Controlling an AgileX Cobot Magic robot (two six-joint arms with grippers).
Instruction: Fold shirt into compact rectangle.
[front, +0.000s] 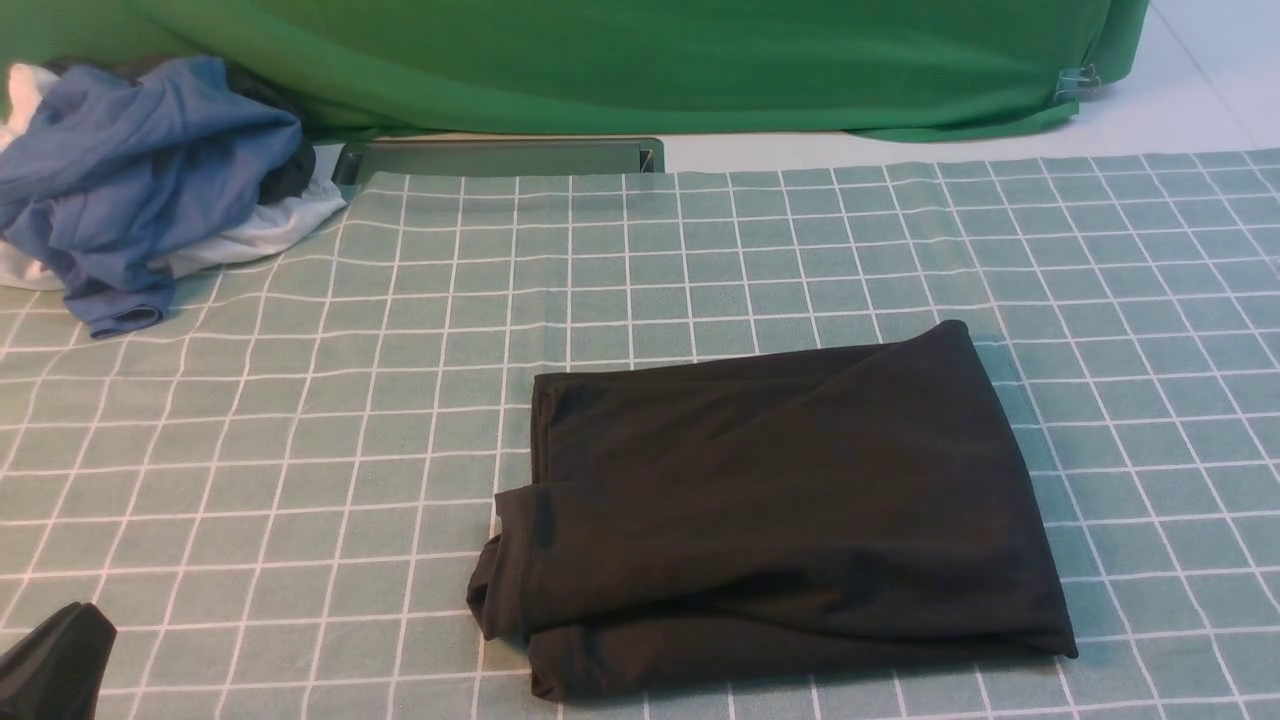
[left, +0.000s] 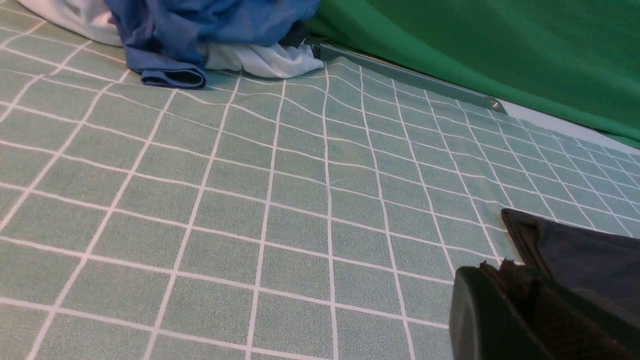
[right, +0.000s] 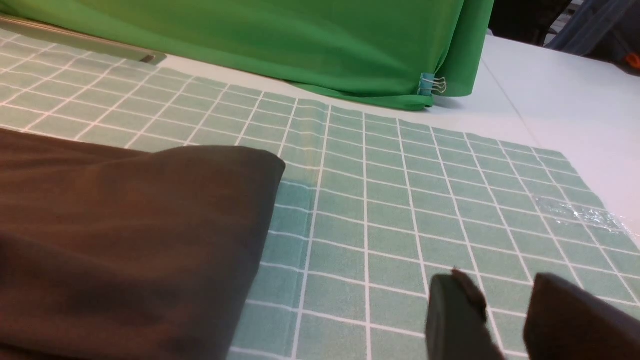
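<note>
Right up against the front camera is the near edge of the black shirt (front: 780, 500), folded into a rough rectangle on the checked tablecloth (front: 300, 450), with the layers bunched and a bit uneven at its near left corner. No logo or label is showing, just plain black fabric. From the right wrist cam, the right gripper (right: 505, 320) sits off the shirt's right side, near it but not touching, fingers (right: 455, 320) parted a little with only tablecloth showing in the gap, so it's holding nothing. The left gripper (left: 505, 280) is low over the cloth off the shirt's left side, jaws closed together and empty as far as I can see; in its wrist cam a corner of the black shirt (left: 575, 250) pokes in just beyond it, and in the front view only a dark bit of that arm (front: 55, 665) shows at the bottom left. Farther out, well away from both grippers at the far left of the table, there's a crumpled blue garment (front: 140, 180) piled on a white garment (front: 260, 230), with something dark tucked in behind. Beyond the shirt runs a grey metal strip (front: 500, 158) at the cloth's far edge, then a green backdrop (front: 640, 60), pinned with a binder clip (right: 432, 85) at its corner.
</note>
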